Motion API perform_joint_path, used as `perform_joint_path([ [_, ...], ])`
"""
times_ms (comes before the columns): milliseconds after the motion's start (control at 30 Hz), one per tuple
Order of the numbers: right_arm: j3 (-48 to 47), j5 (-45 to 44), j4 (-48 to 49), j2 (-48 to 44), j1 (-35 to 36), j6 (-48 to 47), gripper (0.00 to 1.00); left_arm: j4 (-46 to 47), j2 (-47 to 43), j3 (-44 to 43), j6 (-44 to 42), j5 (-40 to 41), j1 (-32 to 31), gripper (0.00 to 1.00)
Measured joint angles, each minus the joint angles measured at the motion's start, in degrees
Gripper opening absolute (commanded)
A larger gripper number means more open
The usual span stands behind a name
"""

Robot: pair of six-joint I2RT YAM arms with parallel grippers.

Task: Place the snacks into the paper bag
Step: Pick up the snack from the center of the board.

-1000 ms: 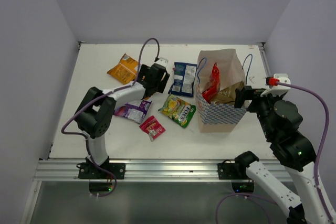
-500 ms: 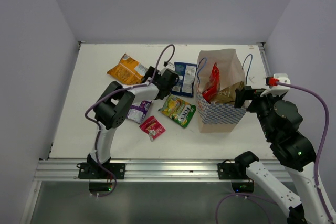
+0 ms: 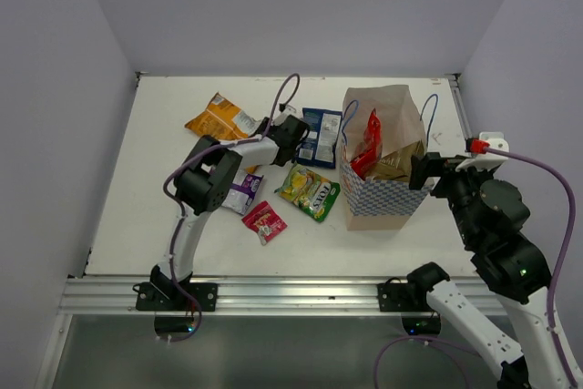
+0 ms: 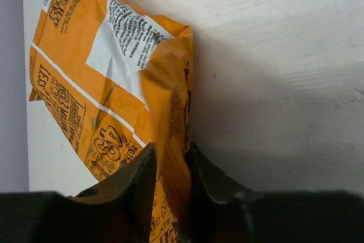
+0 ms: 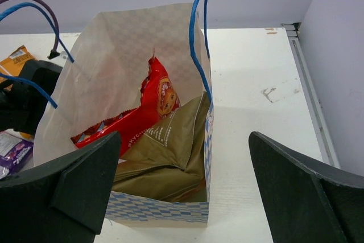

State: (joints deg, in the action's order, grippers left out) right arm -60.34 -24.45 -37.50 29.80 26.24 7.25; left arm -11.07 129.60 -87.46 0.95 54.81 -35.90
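Note:
The orange snack packet [image 3: 217, 117] lies at the back left of the table, and my left gripper [image 3: 261, 128] is shut on its raised right edge. In the left wrist view the two dark fingers pinch a fold of that orange packet [image 4: 85, 83] at the left gripper [image 4: 170, 153]. The paper bag [image 3: 383, 198] stands upright at right, holding a red packet [image 5: 156, 103] and an olive-brown packet [image 5: 170, 146]. My right gripper [image 5: 185, 138] hangs open just above the bag's near right side, holding nothing. Dark blue [image 3: 319, 134], yellow-green [image 3: 310, 190], purple [image 3: 239, 190] and small pink-red [image 3: 264, 220] packets lie on the table.
The white table [image 3: 146, 207] is walled on the left, back and right. The left forearm [image 3: 232, 157] stretches over the purple packet. The bag's blue cord handles [image 5: 196, 32] stick up at its rim. A metal rail [image 3: 273, 293] runs along the near edge.
The left gripper has closed from wide open onto the orange packet's edge, and the left elbow has swung right. The right arm has barely moved.

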Motion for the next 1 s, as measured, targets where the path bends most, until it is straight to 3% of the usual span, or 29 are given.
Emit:
perform_joint_path([
  [100,0.2,0.0,0.1,-0.3,0.0,-0.1,0.99,-2.1,0.1,0.2,1.0,-2.2,0.9,0.00],
  [300,0.4,0.0,0.2,-0.3,0.0,-0.3,0.99,-3.7,-1.9,1.5,1.1,-5.2,1.6,0.00],
  [500,0.3,0.0,0.2,-0.2,0.0,-0.4,0.99,-7.5,-11.7,1.5,1.5,-9.6,3.1,0.00],
  [767,-1.3,0.2,0.0,1.2,0.0,0.0,0.98,-11.3,-25.7,-8.4,3.1,-17.7,7.8,0.00],
  [1000,-3.8,1.4,-0.9,2.2,0.0,1.2,0.98,-13.1,-30.0,-18.9,3.9,-24.4,8.8,0.00],
])
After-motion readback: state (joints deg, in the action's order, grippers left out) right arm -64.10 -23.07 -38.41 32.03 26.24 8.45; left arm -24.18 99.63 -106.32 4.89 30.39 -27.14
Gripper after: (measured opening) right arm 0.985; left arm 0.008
